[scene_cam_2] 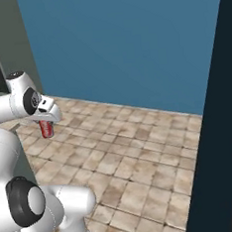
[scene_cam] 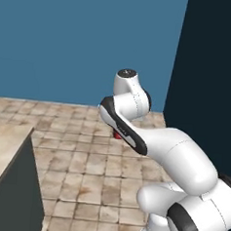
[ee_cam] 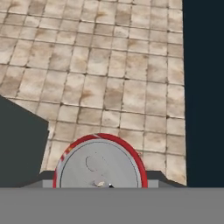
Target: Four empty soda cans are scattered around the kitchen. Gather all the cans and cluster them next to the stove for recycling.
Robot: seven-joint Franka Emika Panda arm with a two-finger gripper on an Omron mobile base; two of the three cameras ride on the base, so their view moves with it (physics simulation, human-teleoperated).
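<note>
One red can [ee_cam: 99, 164] — round, silvery flat top — you have clamped in your gripper [ee_cam: 99, 183] above mottled tan tiles [ee_cam: 109, 65].

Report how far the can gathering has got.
Nothing looks finished here. In hand: the claw is shut on one red can, carried upright above the tiled floor, also seen under the wrist in the right base view. Left: set it by the stove and gather the rest.
</note>
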